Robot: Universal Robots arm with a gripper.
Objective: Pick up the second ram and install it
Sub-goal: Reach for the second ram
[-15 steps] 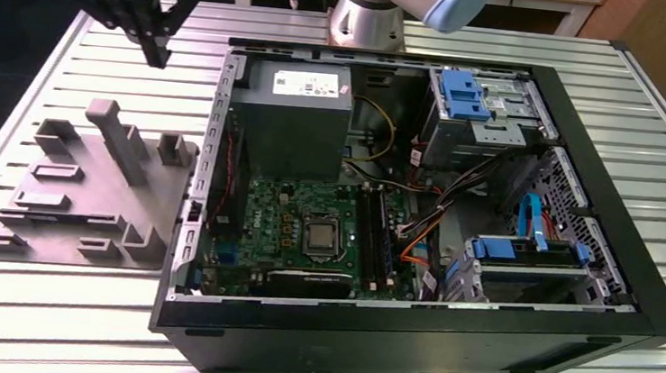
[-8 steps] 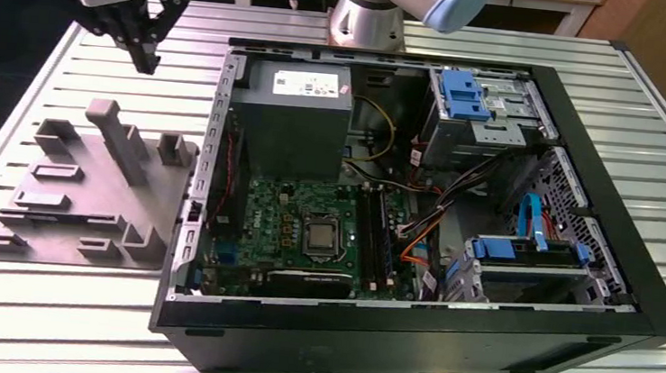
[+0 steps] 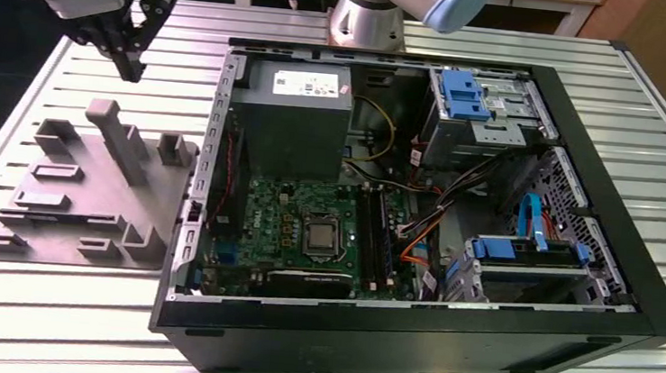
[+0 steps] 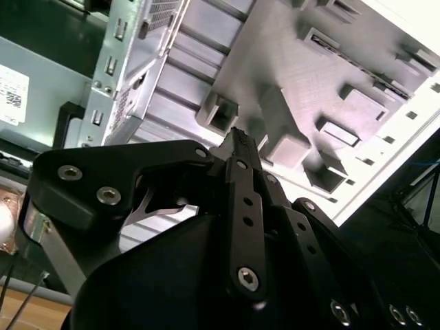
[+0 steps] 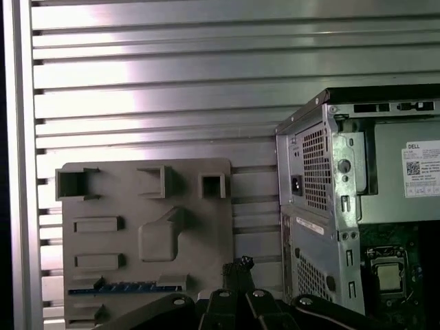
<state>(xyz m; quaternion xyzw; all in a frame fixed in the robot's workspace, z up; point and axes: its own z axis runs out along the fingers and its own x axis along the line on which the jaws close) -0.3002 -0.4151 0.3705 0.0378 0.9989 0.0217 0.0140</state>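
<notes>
The gripper point(image 3: 130, 67) hangs in the air well above the grey fixture point(image 3: 78, 209), clear of everything. Its fingers are drawn together to a point with nothing between them, as both wrist views show.

The slatted metal table point(image 3: 43, 324) carries the whole set-up. The open computer case point(image 3: 416, 338) lies just beside the fixture, on the exterior view's right of it. The green motherboard point(image 3: 270, 208) sits inside the case, and its long black slots point(image 3: 374, 240) run parallel to the case wall that faces the fixture.

In the first wrist view the second ram point(image 5: 124, 289) shows as a thin blue-green strip seated in a long recess of the fixture. That recess is close to the fixture edge furthest from the row of square pockets. The strip's long axis runs along that edge, so one end points towards the case, and the strip lies crosswise to the motherboard's slots. It is untouched and not yet picked up.

The relation that matters is between fingertips and strip. In the first wrist view the closed tips show just off the fixture's case-side edge, about level with the ram's row and beyond the end nearest the case. The strip therefore lies below the gripper and away from the case. Its length probably stretches away from the tips rather than across them.
</notes>
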